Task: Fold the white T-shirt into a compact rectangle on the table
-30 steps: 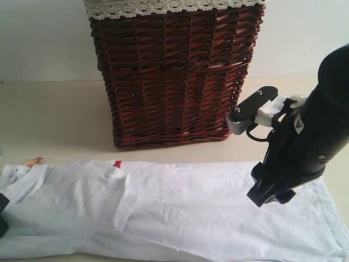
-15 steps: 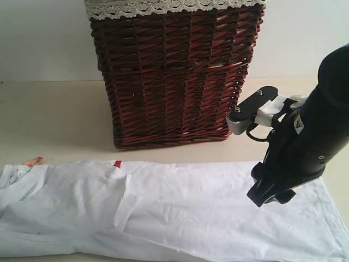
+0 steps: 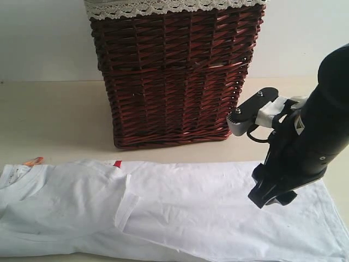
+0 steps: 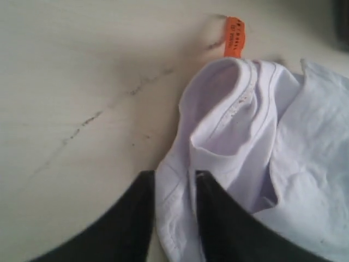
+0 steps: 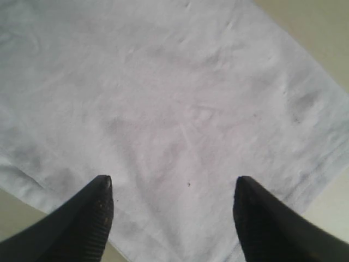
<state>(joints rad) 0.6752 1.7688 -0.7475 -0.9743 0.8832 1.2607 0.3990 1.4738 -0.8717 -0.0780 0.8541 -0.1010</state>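
White T-shirt: spread lengthwise on the table, in front of the wicker basket; we note the orange neck tag at its left end. Right gripper: jaws wide apart above the hem end. Left gripper: jaws narrowly spaced beside the collar; we cannot tell whether they pinch the cloth.

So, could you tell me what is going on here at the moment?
A two-armed robot is working on the white T-shirt, which lies spread along the table in front of a wicker basket. The right gripper hangs open over its hem end; the left gripper straddles the edge by the collar, grip unclear.
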